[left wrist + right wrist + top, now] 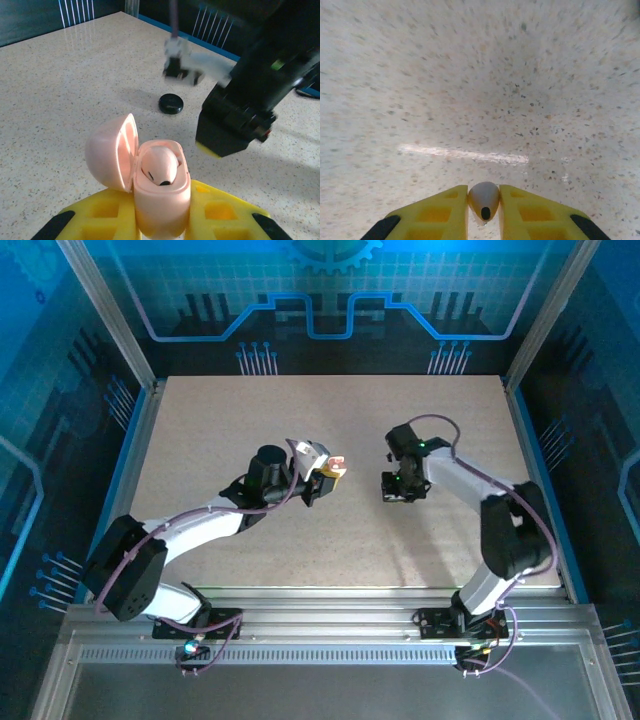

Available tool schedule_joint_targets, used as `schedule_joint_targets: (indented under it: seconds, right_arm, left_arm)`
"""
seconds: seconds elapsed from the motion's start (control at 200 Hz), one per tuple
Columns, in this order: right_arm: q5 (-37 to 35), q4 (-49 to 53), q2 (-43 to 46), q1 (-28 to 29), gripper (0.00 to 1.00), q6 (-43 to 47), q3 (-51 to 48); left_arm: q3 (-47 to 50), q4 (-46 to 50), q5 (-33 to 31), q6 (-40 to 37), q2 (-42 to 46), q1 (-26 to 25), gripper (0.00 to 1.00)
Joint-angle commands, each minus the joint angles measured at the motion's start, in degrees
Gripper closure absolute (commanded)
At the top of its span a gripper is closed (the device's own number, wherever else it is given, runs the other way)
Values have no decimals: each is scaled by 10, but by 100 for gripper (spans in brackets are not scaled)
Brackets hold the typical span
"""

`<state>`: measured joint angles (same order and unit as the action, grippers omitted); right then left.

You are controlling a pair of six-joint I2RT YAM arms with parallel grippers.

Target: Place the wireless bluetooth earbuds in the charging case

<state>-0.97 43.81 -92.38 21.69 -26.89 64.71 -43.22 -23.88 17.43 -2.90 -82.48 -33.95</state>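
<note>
My left gripper [161, 196] is shut on the pink charging case [160, 210], holding it upright above the table. Its lid [111, 152] is swung open to the left. One pale earbud [159, 167] sits in the case's well. My right gripper [484, 194] is shut on a second pale earbud [484, 199], pinched between the yellow fingers [440, 210] with its dark tip towards the camera, over bare tabletop. From above, the left gripper [330, 476] with the case [338, 464] is mid-table. The right gripper [402, 486] hangs a short way to its right, apart from the case.
A black round disc [171, 103] lies on the speckled table [60, 90] beyond the case. The right arm's dark, blurred wrist [240, 120] hangs close to the case's right. Blue walls and metal posts [135, 360] border the table.
</note>
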Motion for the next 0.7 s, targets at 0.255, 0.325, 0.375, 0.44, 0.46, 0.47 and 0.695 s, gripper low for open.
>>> schedule_joint_targets:
  seconds: [0.255, 0.325, 0.375, 0.44, 0.46, 0.47, 0.695]
  right_arm:
    - [29, -88, 101, 0, 80, -61, -35]
    - [36, -107, 121, 2, 80, -73, -46]
    - [40, -120, 137, 3, 80, -81, -53]
    - [45, -136, 154, 5, 79, -90, -61]
    - [47, -141, 159, 4, 79, -91, -63]
    - [48, -144, 162, 5, 79, -91, -64]
    - [55, -167, 207, 13, 79, -103, -65]
  left_arm:
    - [-36, -42, 21, 9, -49, -15, 80]
    - [-38, -50, 21, 10, -54, -17, 79]
    - [-40, -53, 20, 10, -57, -17, 79]
    - [-44, -53, 19, 8, -60, -18, 80]
    - [-46, -53, 19, 8, -61, -19, 80]
    - [-46, -53, 19, 7, -61, -19, 79]
    - [-50, -54, 13, 1, -64, -20, 79]
